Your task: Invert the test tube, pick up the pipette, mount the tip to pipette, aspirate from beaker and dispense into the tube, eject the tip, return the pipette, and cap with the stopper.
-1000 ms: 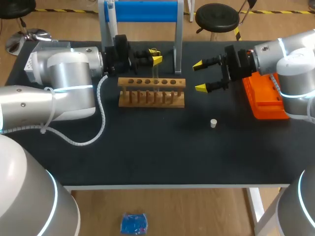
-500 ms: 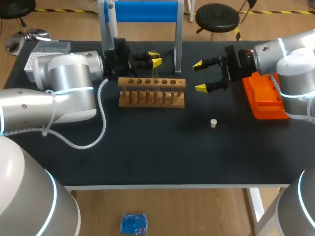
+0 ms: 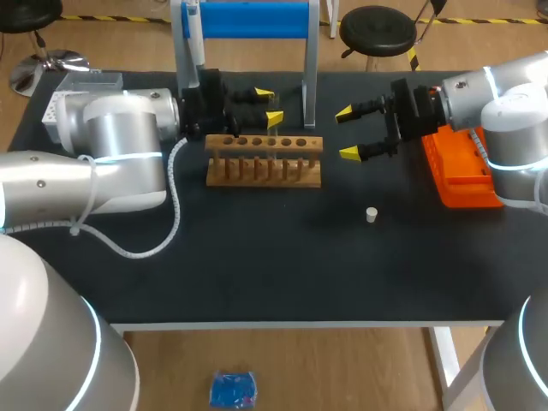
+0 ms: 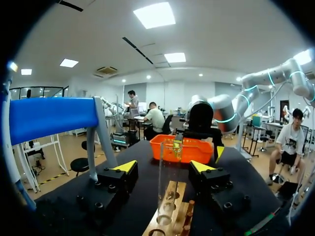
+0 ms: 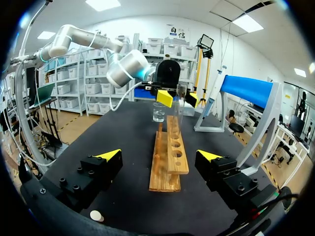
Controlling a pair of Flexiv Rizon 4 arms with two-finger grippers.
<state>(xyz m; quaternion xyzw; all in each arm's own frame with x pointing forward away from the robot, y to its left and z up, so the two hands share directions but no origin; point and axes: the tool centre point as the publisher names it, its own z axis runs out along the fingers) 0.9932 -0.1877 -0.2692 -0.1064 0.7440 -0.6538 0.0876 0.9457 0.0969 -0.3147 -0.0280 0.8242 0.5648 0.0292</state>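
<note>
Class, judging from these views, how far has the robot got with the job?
Seemingly done: the test tube stands upright in the rack. In hand: nothing; the left gripper is open around the tube, the right gripper open and empty. Left: pipetting and capping; the stopper lies on the table.

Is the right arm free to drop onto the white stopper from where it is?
Probably yes. The stopper lies alone on bare table near the open right end effector; the wooden rack stands off to the side, with nothing between them.
</note>
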